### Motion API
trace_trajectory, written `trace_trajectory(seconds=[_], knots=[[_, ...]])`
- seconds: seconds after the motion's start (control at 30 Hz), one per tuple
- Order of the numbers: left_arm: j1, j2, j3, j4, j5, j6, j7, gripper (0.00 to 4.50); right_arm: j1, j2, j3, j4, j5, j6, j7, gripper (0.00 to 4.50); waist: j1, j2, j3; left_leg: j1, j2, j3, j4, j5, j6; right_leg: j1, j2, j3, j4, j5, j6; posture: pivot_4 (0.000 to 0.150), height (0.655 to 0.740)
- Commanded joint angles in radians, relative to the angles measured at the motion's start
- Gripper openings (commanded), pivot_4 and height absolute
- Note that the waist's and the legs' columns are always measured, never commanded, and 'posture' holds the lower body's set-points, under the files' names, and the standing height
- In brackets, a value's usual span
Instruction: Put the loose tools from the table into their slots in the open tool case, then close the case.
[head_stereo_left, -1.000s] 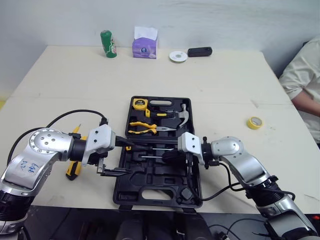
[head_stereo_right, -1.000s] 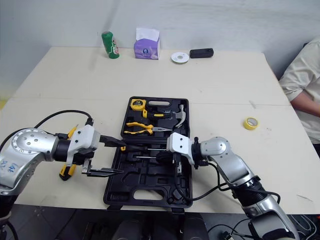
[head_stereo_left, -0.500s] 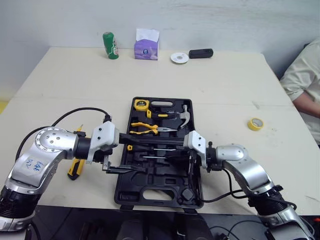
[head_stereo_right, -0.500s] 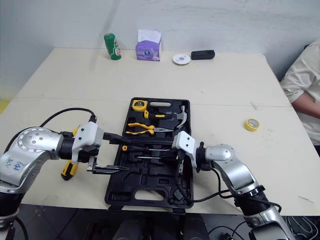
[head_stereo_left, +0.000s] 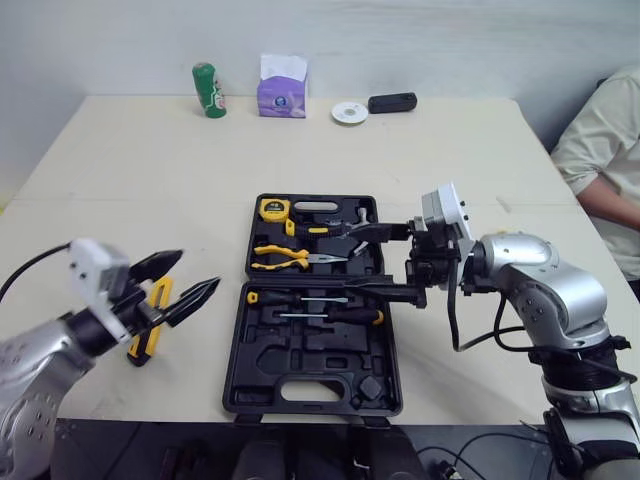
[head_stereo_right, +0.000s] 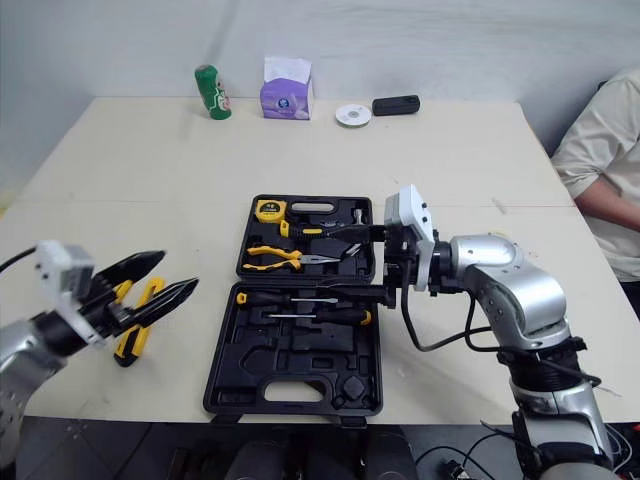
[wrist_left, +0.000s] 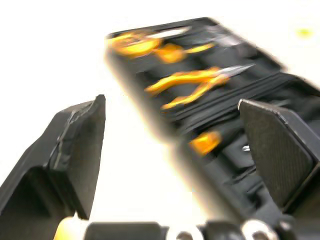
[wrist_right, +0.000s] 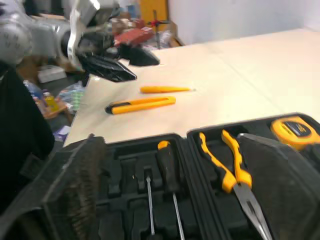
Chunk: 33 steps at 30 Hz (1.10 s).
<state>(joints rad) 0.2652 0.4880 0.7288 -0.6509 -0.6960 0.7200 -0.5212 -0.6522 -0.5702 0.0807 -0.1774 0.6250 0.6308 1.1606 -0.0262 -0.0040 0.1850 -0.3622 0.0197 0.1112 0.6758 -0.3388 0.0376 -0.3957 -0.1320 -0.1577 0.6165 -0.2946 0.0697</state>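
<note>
I'm looking at a pale tabletop (head_stereo_left: 150, 200) with the black tool case (head_stereo_left: 310, 385) lying open on it, near the middle and close to the front edge. On the robot's left of the case, apart from it, lies a yellow utility knife (wrist_right: 140, 104), with a thin yellow tool (wrist_right: 165, 89) just beside it. Along the far edge I see a green can (head_stereo_left: 208, 90), a purple tissue box (head_stereo_left: 281, 95), a white disc (head_stereo_left: 349, 112) and a black device (head_stereo_left: 392, 102).

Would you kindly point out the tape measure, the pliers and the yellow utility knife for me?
tape measure (head_stereo_left: 275, 209), left eye view, yellow housing.
pliers (head_stereo_left: 305, 258), left eye view, joint.
utility knife (wrist_right: 142, 103), right wrist view, yellow body.
</note>
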Motion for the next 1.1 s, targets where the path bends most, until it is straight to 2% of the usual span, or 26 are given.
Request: trace_trajectory(seconds=[0.03,0.23,0.33,0.43,0.57,0.7,0.8,1.1], knots=[[0.135,-0.093,0.160,-0.094,-0.014,-0.065,0.081,4.50,-0.054,0.023,0.024,0.038,0.007,-0.024,0.055,4.42,0.000,-0.001,0.000,-0.001,0.000,0.000,0.000,0.000,0.000,0.000,0.000,0.000,-0.002,0.000,0.000,0.150,0.7316],[0.406,-0.283,0.302,-0.082,0.007,-0.201,0.106,4.50,-0.098,0.054,0.074,0.092,-0.010,-0.055,0.130,4.42,0.015,-0.002,0.000,-0.008,0.000,0.000,0.003,-0.004,0.003,-0.006,-0.001,0.000,-0.003,0.000,0.000,0.150,0.7316],[0.473,-0.308,0.293,-0.061,0.024,-0.249,0.095,4.50,-0.110,0.064,0.081,0.109,-0.018,-0.063,0.142,4.42,0.027,-0.002,0.000,-0.011,0.000,0.000,0.004,-0.007,0.006,-0.010,-0.001,0.000,-0.003,0.000,0.000,0.150,0.7316],[0.489,-0.289,0.271,-0.022,0.047,-0.280,0.090,4.50,-0.113,0.069,0.084,0.116,-0.028,-0.069,0.146,4.42,0.028,-0.002,0.000,-0.013,0.000,0.000,0.004,-0.009,0.009,-0.012,-0.001,0.000,-0.003,0.000,0.000,0.150,0.7316],[0.427,-0.157,0.265,0.074,0.050,-0.278,0.078,4.50,-0.099,0.065,0.081,0.100,-0.037,-0.067,0.135,4.42,0.026,-0.001,0.001,-0.014,0.001,0.000,0.004,-0.009,0.009,-0.014,-0.001,0.000,-0.002,-0.001,-0.001,0.150,0.7316],[0.330,0.069,0.182,0.264,0.097,-0.264,-0.034,4.50,-0.073,0.050,0.078,0.061,-0.047,-0.057,0.106,4.42,0.025,-0.001,0.001,-0.014,0.001,0.000,0.004,-0.009,0.009,-0.015,-0.001,0.000,0.000,-0.001,-0.002,0.150,0.7316],[0.236,0.191,0.123,0.400,0.119,-0.267,-0.095,4.50,-0.040,0.029,0.067,0.012,-0.046,-0.044,0.077,4.42,0.022,0.000,0.001,-0.014,0.000,0.000,0.004,-0.006,0.004,-0.015,-0.002,0.000,0.001,-0.001,-0.002,0.150,0.7316],[-0.037,0.325,-0.029,0.687,0.173,-0.259,-0.162,4.50,0.049,-0.025,0.002,-0.134,-0.007,0.013,-0.025,4.42,0.013,0.000,0.001,-0.014,0.000,0.002,0.001,-0.008,0.001,-0.016,-0.001,0.000,0.004,-0.001,-0.002,0.150,0.7316]])
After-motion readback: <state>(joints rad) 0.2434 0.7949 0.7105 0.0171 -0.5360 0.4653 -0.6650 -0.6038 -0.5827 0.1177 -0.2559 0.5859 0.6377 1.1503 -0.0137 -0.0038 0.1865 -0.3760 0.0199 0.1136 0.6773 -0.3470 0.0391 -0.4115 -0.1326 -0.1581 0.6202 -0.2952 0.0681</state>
